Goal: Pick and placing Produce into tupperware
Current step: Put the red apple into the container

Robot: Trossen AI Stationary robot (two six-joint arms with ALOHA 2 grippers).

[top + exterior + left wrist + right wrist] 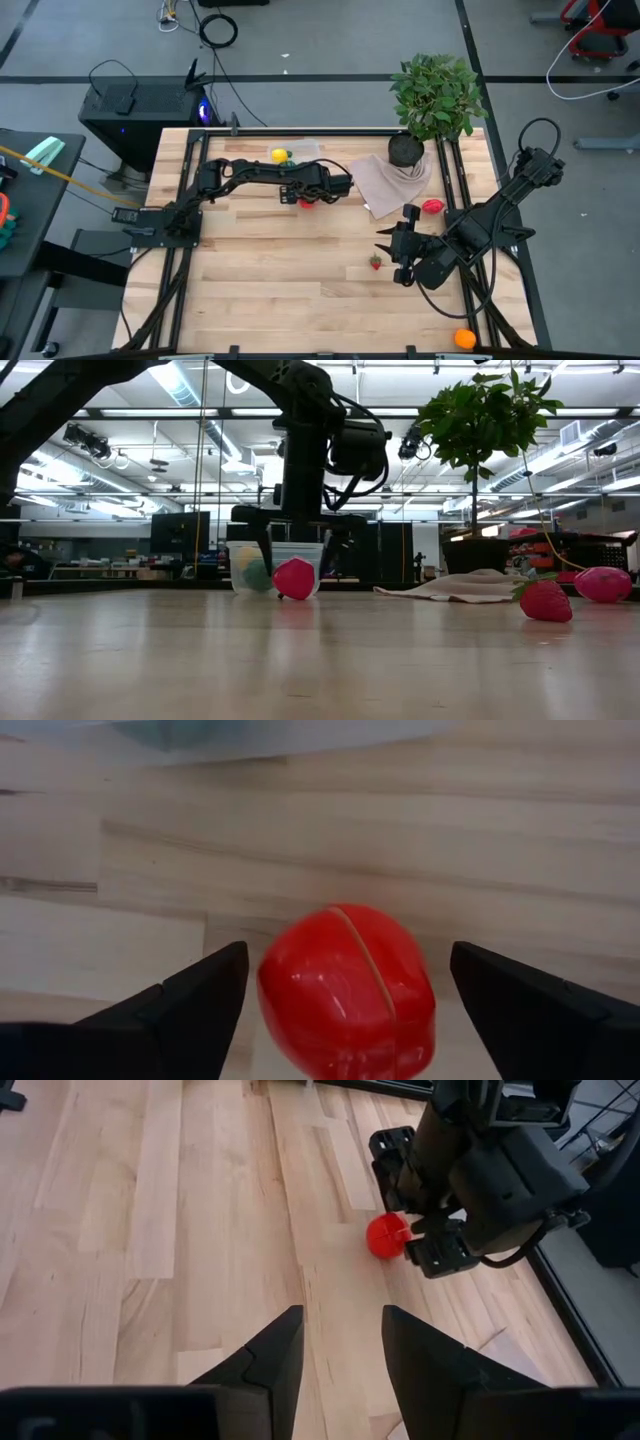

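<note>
Left claw [340, 1010] straddles the red fruit [346, 990] near the table's [270, 280] far edge, fingers wide, ungripped, ready to close.

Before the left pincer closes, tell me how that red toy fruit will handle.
The red toy fruit is round and glossy, so it may squirt out from between the open left pincer fingers. Resting on the bare wooden table, it would probably roll if nudged. Its visible seam suggests hollow, light plastic.

Glossy red fruit [345, 990], yellow piece [279, 155], red strawberry [546, 600], orange piece [464, 339], beige cloth [392, 180], black pincer [340, 1005]
</note>
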